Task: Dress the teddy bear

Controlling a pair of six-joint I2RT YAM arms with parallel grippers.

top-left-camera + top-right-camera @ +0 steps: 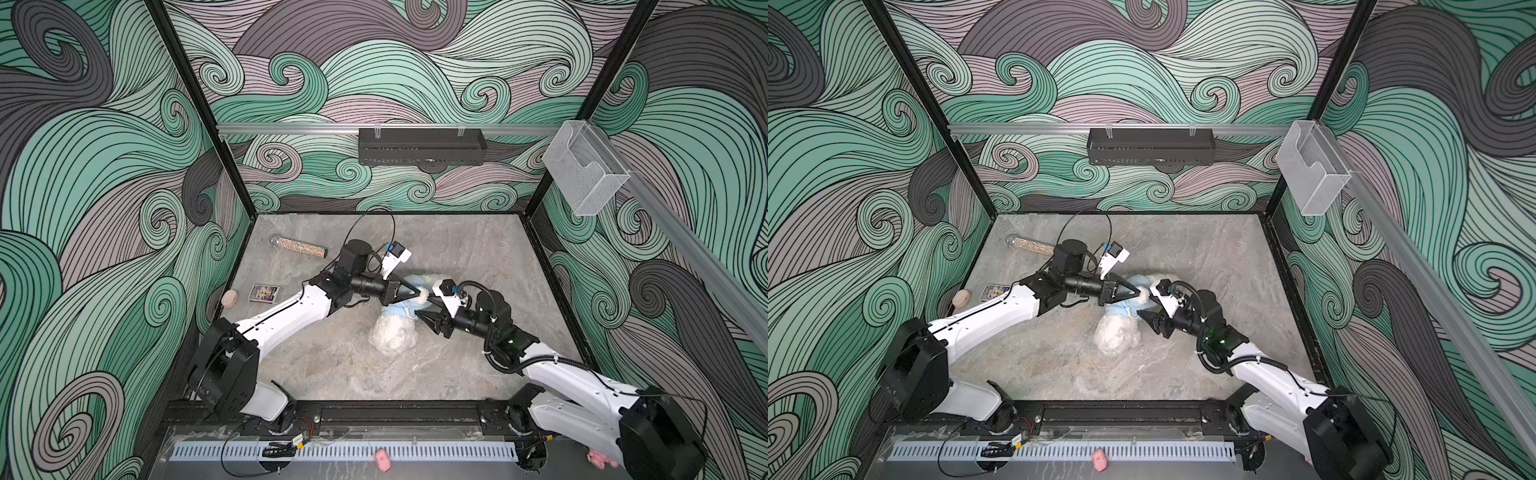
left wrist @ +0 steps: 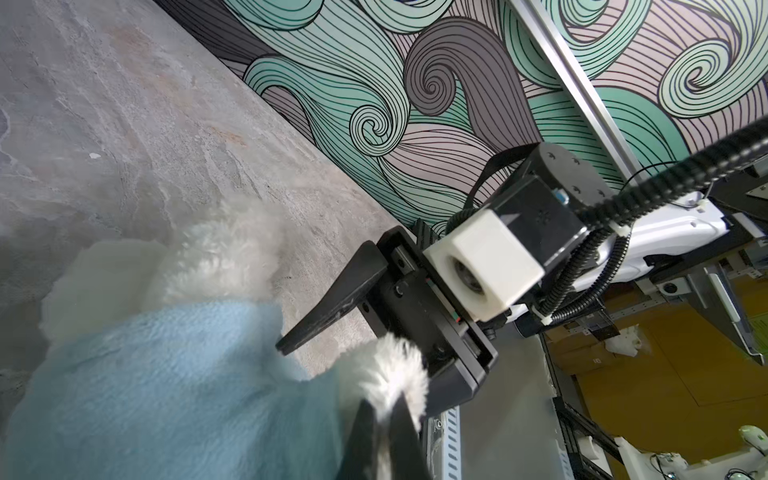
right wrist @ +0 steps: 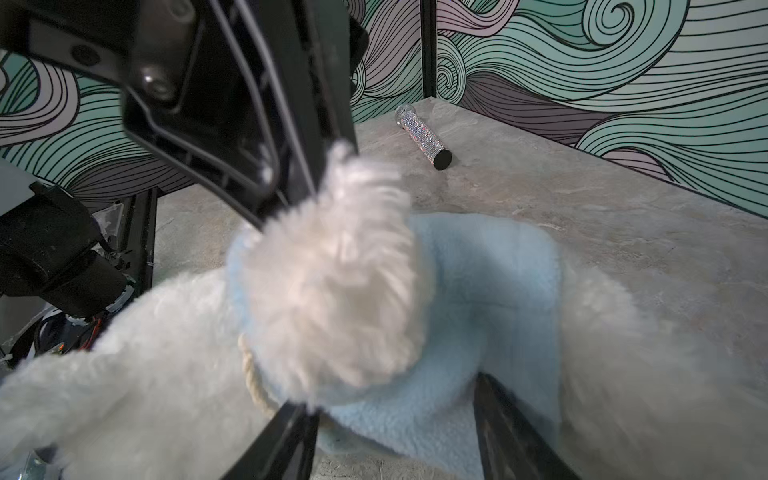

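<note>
Left wrist view shows the left gripper (image 2: 384, 405) pinching a fluffy paw (image 2: 386, 370) of the bear (image 1: 392, 338), which lies on the table (image 1: 457, 249) in front of the tray (image 1: 422, 145), a blue top (image 1: 404, 309) bunched on its body. The right gripper (image 3: 393, 392) has its fingers spread astride the top's edge; bear and top look light, limp and fuzzy, likely to slip, so I would pinch edge or paw deep. The tray's inside is hidden, and the clear box (image 1: 584, 170) right of the tray shows nothing inside.
</note>
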